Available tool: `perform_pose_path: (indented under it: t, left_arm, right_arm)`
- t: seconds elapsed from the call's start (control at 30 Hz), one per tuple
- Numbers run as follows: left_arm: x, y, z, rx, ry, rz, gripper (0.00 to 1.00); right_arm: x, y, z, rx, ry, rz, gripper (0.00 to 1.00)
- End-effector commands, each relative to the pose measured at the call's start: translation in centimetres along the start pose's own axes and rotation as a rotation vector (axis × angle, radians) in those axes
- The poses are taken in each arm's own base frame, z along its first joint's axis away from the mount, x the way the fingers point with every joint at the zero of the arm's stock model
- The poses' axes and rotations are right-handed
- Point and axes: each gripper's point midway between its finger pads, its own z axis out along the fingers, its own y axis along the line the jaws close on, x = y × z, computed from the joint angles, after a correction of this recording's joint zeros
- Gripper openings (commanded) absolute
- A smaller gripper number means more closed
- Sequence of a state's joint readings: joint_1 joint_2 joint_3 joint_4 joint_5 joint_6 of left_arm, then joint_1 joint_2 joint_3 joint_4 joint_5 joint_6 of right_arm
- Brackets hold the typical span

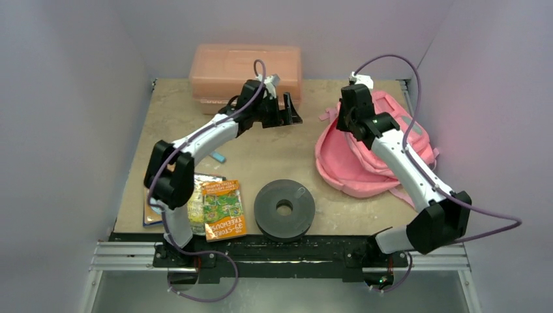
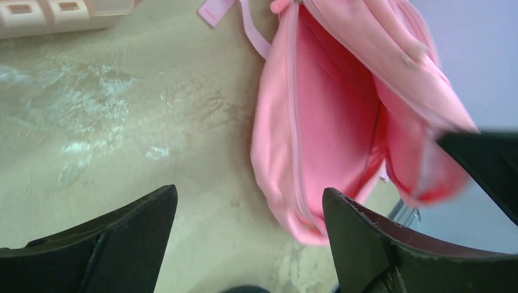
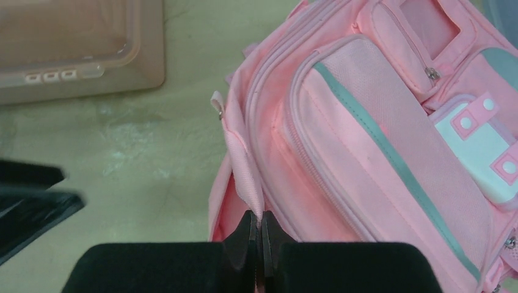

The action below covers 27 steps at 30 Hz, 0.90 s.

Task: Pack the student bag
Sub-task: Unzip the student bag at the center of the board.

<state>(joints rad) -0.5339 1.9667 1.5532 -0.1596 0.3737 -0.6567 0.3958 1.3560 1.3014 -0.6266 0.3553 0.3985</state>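
Student bag (image 1: 365, 166): soft pink fabric, grey trim, zip mouth gaping; right side of table (image 1: 261, 163). Right pincer (image 3: 259, 235) pinched on its fabric rim. Left pincer (image 2: 250, 195) spread wide, empty. Rigid salmon plastic box (image 1: 244, 68) at rear.

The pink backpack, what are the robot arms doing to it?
They are packing it. The right gripper is pinched shut on the rim of the backpack's opening, so the main pocket gapes open. The left gripper is open and empty, hovering over the table and facing that opening. The books and the black roll lie at the near edge, not packed yet.
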Motion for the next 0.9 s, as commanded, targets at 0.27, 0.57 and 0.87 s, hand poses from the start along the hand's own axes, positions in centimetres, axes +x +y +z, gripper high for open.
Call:
perform_pose_path:
  t: [0.27,0.57,0.87]
  left_arm:
    - [4.6,2.7,-19.1,-0.262,-0.142,-0.056,0.91]
    - [13.4,11.3,-26.9,-0.643,-0.188,-0.211,0.94]
    - [19.2,17.0,-28.8,-0.863,-0.254,-0.429,0.99]
  right_arm:
    - [-4.9,3.2,4.1,-0.040,-0.081,-0.068,0.00]
    - [-1.7,4.3,5.2,-0.090,-0.002,-0.134,0.35]
    - [1.8,17.2,-1.8,-0.555,-0.016,-0.202,0.67]
